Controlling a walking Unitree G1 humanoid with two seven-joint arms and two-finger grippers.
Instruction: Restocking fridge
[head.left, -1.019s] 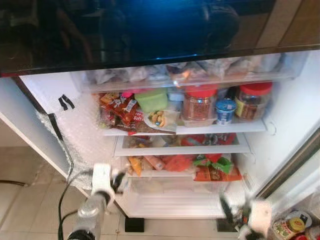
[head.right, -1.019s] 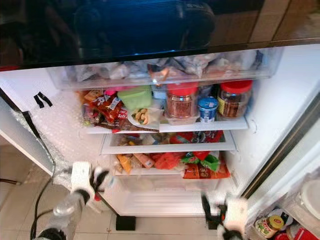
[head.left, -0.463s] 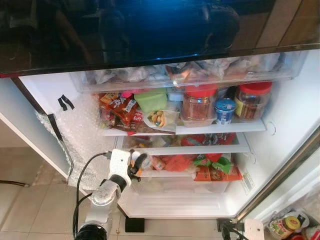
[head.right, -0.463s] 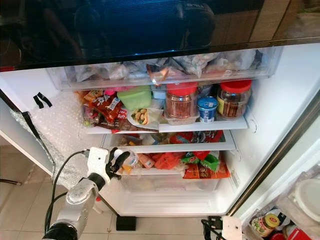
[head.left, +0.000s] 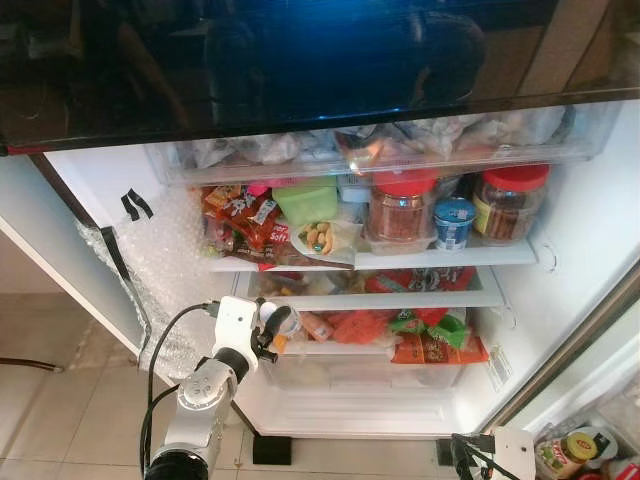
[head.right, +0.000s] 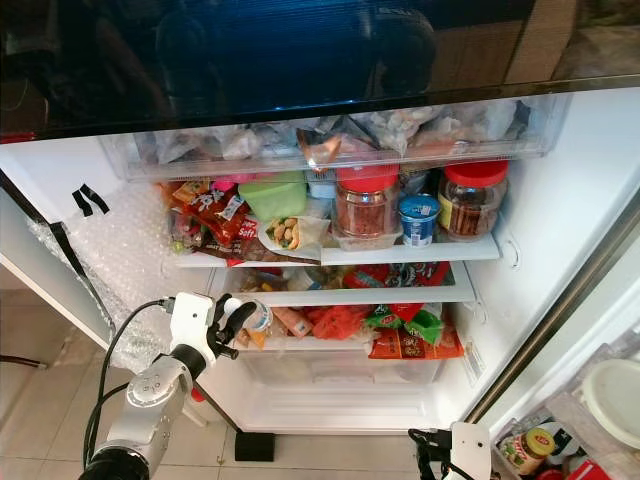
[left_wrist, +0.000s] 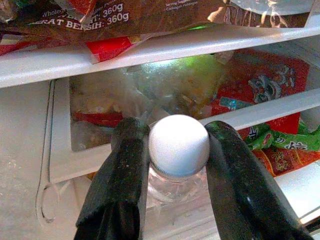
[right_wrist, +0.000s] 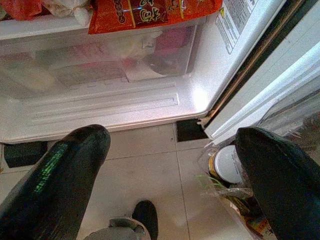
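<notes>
Scene: an open fridge is standing in front of the robot, its shelves crowded with jars, snack packets and bags.
Left pincer: it is reaching toward the left end of the lower shelf and is clamping a small clear bottle with a white cap; one black finger is pressing on each side just under the cap.
Bottle position: it is hanging in front of the packed lower shelves, near an orange packet, not yet resting on anything.
Right pincer: it is hanging low by the fridge's bottom right corner, fingers spread wide and holding nothing, over the tiled floor.
Risk, slipping: the grip is sitting high on a smooth, rounded neck, so the bottle is likely to tilt or slide out if it bumps a shelf edge.
Risk, crowding: free space looks scarce, so pushing in is likely to shove packets off the shelf front.
</notes>
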